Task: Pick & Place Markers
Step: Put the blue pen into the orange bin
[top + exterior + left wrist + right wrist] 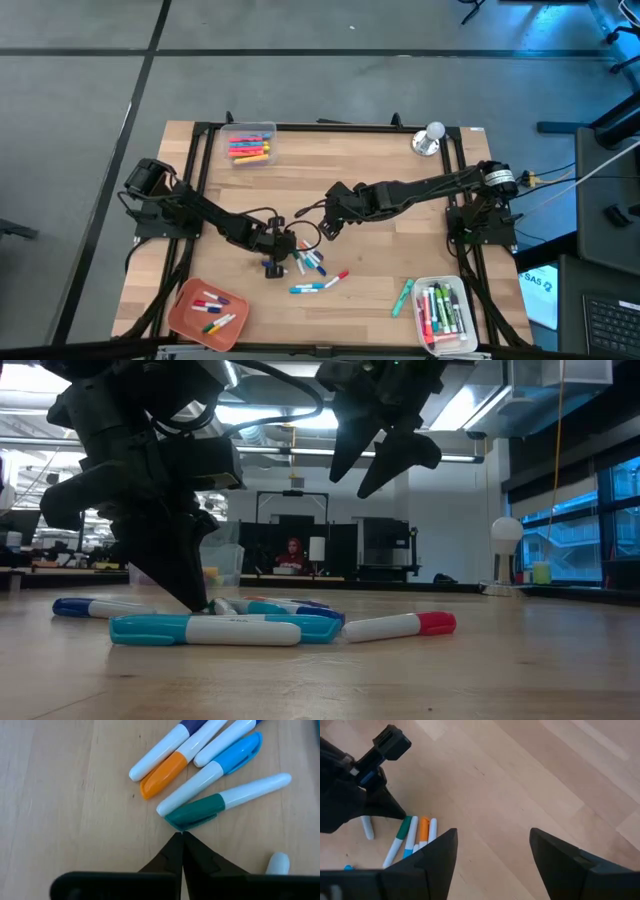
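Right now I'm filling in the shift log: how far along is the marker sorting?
Partly done. Markers already lie in the clear plastic bin, the orange tray and the white bin. In hand: nothing; the left gripper is shut empty beside the teal-capped white marker. The right gripper hangs open above. The loose markers mid-table remain.

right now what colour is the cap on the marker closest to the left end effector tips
Dark teal green, on a white-barrelled marker just ahead of the shut left end effector. The left wrist view shows it best.

Left claw (181,840) closed, lowered; right claw (492,850) open, raised.
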Controlling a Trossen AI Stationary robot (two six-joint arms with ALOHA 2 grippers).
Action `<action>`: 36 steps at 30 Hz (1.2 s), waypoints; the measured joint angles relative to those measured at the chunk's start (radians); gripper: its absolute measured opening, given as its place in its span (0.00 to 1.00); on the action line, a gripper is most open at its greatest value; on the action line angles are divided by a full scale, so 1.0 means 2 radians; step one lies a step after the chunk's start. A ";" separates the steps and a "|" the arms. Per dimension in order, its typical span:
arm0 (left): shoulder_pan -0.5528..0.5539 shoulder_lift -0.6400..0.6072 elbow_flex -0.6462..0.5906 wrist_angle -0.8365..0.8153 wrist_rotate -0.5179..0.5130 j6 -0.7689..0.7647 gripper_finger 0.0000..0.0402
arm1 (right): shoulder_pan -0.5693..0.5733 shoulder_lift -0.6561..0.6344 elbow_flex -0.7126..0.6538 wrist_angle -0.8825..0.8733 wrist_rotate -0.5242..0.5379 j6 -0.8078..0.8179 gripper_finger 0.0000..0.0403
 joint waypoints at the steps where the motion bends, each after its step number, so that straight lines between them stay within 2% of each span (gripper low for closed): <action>1: 0.000 -0.004 -0.001 -0.002 0.000 0.000 0.00 | -0.001 0.000 0.000 0.000 0.000 0.000 0.61; 6: 0.000 -0.026 -0.002 -0.020 -0.021 0.000 0.01 | -0.006 0.000 0.000 0.000 0.000 0.000 0.61; 10: 0.000 -0.046 -0.002 -0.055 -0.019 -0.001 0.00 | -0.006 0.000 0.000 0.000 0.000 0.000 0.61; 26: 0.000 -0.182 0.000 -0.184 -0.040 -0.001 0.00 | -0.007 0.000 0.000 0.000 0.000 -0.007 0.61; 36: -0.001 -0.243 0.000 -0.233 0.005 0.000 0.00 | -0.007 0.000 0.000 0.000 0.003 -0.010 0.61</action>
